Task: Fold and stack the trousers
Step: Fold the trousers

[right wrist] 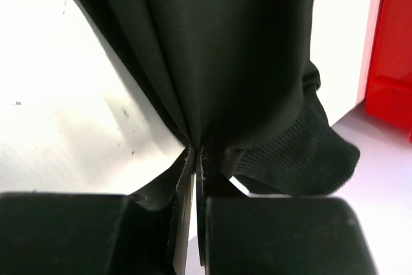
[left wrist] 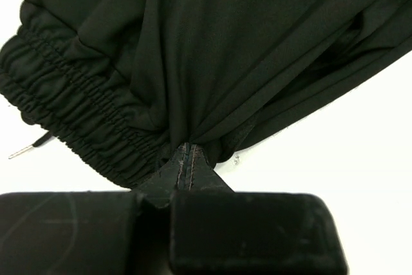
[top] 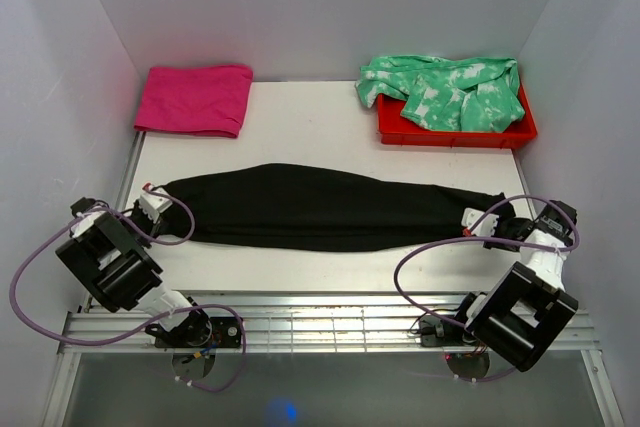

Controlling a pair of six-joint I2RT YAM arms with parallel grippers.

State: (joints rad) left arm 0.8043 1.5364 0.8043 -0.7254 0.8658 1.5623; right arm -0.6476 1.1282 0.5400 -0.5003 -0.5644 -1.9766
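trousers (top: 320, 205) lie stretched, ends pinched in left fingers (left wrist: 175, 175) and right fingers (right wrist: 183, 181).

light: bright, even | glare: white table (right wrist: 64, 94) overexposed | focus: pincer bodies blurred

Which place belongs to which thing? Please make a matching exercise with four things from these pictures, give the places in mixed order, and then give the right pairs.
Things:
1. trousers
2. pink cloth
3. tie-dye garment
4. red tray

Places:
A. far right, standing empty of nothing: it holds a garment
B. heaped inside the tray
C. far left, folded flat
D. stretched long across the middle

Pairs: 1-D, 2-C, 3-B, 4-A
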